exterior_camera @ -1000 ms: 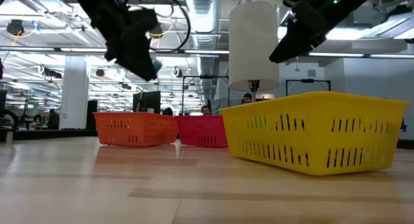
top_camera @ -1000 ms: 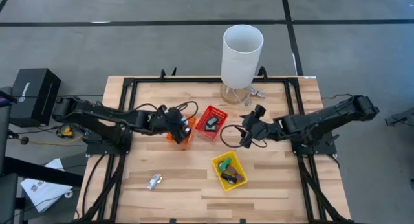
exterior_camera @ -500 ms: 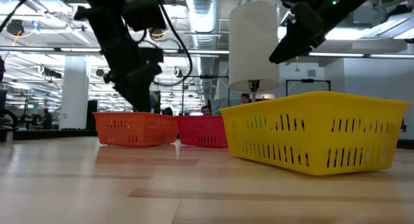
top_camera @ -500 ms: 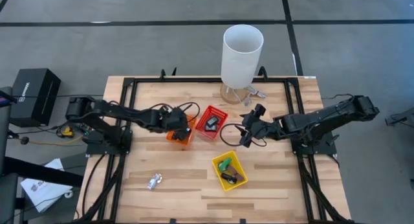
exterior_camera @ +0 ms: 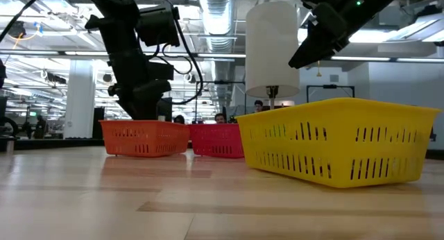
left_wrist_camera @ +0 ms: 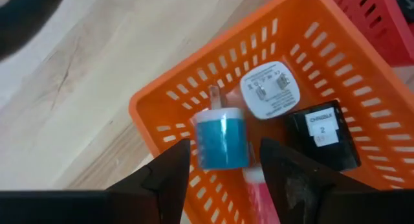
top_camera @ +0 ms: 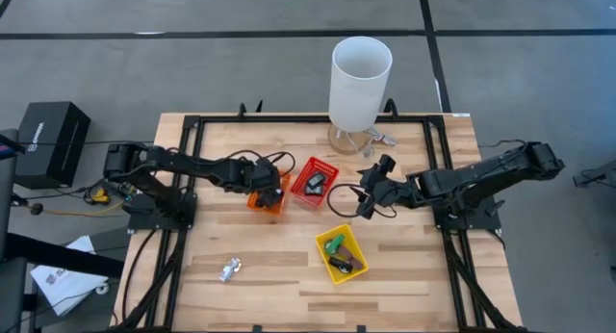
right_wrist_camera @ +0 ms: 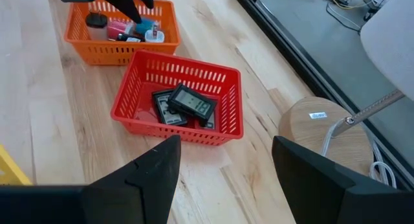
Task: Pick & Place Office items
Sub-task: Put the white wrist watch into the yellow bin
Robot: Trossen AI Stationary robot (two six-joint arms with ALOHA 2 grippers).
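- High view: left gripper (top_camera: 267, 184) hangs over the orange basket (top_camera: 270, 199); right gripper (top_camera: 367, 202) waits beside the red basket (top_camera: 315, 181); a silvery clip (top_camera: 229, 268) lies apart.
- Left wrist view: its spread fingers hold nothing above a blue charger (left_wrist_camera: 222, 140), white charger (left_wrist_camera: 272, 89) and black charger (left_wrist_camera: 323, 134).
- Right wrist view: its fingers are parted, empty.

Bright even light, soft shadows, wrist blur

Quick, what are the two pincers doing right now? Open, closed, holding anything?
Left pincer: open, empty, over the orange basket, just above the blue plug block.
Right pincer: open, empty, near the red basket.
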